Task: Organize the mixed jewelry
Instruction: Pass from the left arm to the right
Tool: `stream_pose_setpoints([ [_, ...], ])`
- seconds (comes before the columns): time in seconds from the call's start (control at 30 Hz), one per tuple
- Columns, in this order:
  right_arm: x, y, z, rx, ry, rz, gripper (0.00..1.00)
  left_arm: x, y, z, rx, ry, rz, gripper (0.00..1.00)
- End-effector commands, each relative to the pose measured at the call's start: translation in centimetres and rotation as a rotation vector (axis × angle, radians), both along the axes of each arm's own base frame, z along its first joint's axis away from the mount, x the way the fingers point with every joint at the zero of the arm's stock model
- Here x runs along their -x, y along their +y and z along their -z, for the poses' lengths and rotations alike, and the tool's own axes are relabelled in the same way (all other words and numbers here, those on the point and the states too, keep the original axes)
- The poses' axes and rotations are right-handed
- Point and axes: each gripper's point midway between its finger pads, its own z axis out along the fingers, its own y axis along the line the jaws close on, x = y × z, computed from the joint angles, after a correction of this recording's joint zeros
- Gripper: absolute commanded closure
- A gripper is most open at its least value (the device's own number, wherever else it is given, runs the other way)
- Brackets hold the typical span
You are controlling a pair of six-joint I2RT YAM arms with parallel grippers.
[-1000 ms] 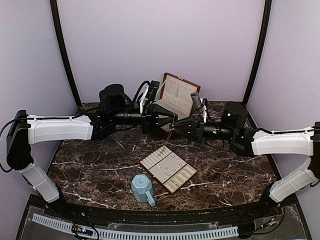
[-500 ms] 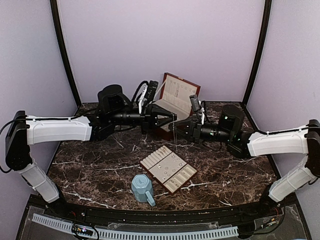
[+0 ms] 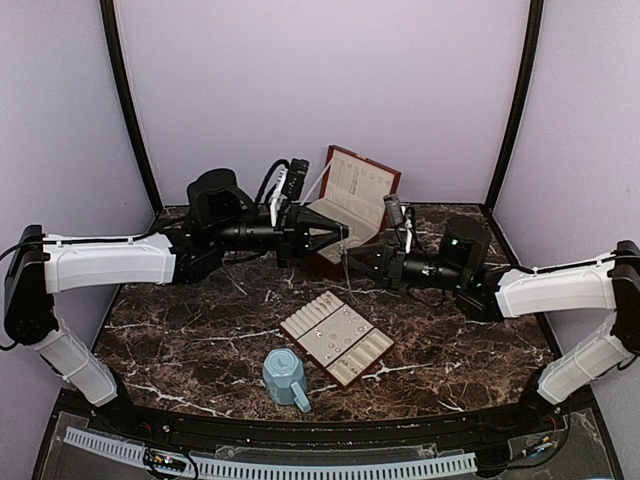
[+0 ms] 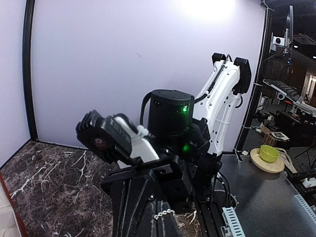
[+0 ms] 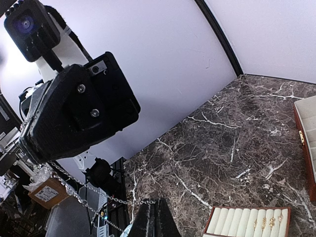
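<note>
**Right hand** (image 5: 152, 213): fingers pressed fully together, with one end of a thin silvery chain (image 5: 89, 189) pinched at their tips.

**Left hand** (image 3: 337, 232): also fully closed, its black fingers gripping the other end of the chain (a few links show at the fingertips in the left wrist view).

**Chain:** it hangs slack between the two hands. They point at each other, nearly tip to tip, in the air above the far middle of the worktop (image 3: 190, 335).

**Worktop:**
- An open brown box (image 3: 352, 190) stands just behind the hands with its lid raised.
- A flat cream-lined tray (image 3: 352, 348) lies nearer the arm bases, set at an angle to the worktop's edge.
- Small pieces (image 5: 266, 220) sit in the rolled slots at one end of the tray.
- A light-blue faceted mug (image 3: 284, 374) is just beside the tray's near-left corner, its handle toward the arm bases.
- The surface is dark brown marble with white veining.

**Room:** plain pale lilac walls (image 3: 320, 80) close the scene on three sides, with black posts in the corners.
</note>
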Motion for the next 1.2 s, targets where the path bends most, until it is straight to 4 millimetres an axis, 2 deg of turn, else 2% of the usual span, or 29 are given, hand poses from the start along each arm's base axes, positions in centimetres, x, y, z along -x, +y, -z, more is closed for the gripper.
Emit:
stream_pose_setpoints([
  [0.0, -0.1, -0.1, -3.6, -0.095, -0.071, 0.001, 1.0, 0.3, 0.8, -1.2, 0.03, -0.029, -0.006, 1.0],
  [0.23, -1.0, -0.9, -5.1, -0.126, -0.107, 0.078, 1.0, -0.1, 1.4, -0.4, 0.008, -0.01, -0.022, 1.0],
  [0.3, -1.7, -1.2, -5.2, -0.11, -0.109, 0.127, 1.0, -0.2, 1.5, -0.1, 0.0, -0.003, -0.03, 0.95],
  [0.37, -2.5, -1.8, -5.2, -0.091, -0.112, 0.191, 1.0, -0.5, 1.7, 0.1, -0.006, -0.003, -0.047, 0.85],
  [0.53, -4.9, -3.2, -4.8, 0.001, -0.126, 0.358, 1.0, -1.7, 2.4, 1.7, -0.057, -0.006, -0.119, 0.5],
  [0.67, -6.8, -4.2, -4.6, 0.081, -0.126, 0.458, 1.0, -3.7, 3.4, 3.2, -0.122, -0.02, -0.215, 0.34],
  [0.77, -8.2, -5.1, -4.4, 0.122, -0.115, 0.522, 1.0, -6.8, 4.8, 3.6, -0.163, -0.017, -0.352, 0.31],
  [0.8, -8.8, -5.7, -4.5, 0.131, -0.109, 0.552, 1.0, -8.0, 5.5, 4.4, -0.194, 0.007, -0.393, 0.3],
  [0.83, -9.3, -6.0, -4.2, 0.142, -0.099, 0.568, 1.0, -9.5, 5.9, 3.8, -0.198, 0.009, -0.456, 0.29],
  [0.87, -9.7, -6.3, -4.1, 0.148, -0.089, 0.58, 1.0, -10.9, 6.7, 5.0, -0.237, 0.042, -0.499, 0.29],
  [0.97, -10.7, -7.1, -3.7, 0.154, -0.066, 0.608, 1.0, -15.4, 8.7, 5.9, -0.287, 0.096, -0.661, 0.29],
  [1.0, -10.9, -7.2, -3.7, 0.154, -0.061, 0.613, 1.0, -17.1, 9.5, 7.3, -0.315, 0.123, -0.706, 0.29],
  [1.07, -11.3, -7.2, -3.5, 0.156, -0.054, 0.616, 1.0, -20.2, 11.1, 8.7, -0.346, 0.17, -0.799, 0.29],
  [1.17, -11.6, -7.0, -3.5, 0.157, -0.047, 0.612, 1.0, -24.3, 12.3, 11.3, -0.388, 0.256, -0.88, 0.3],
])
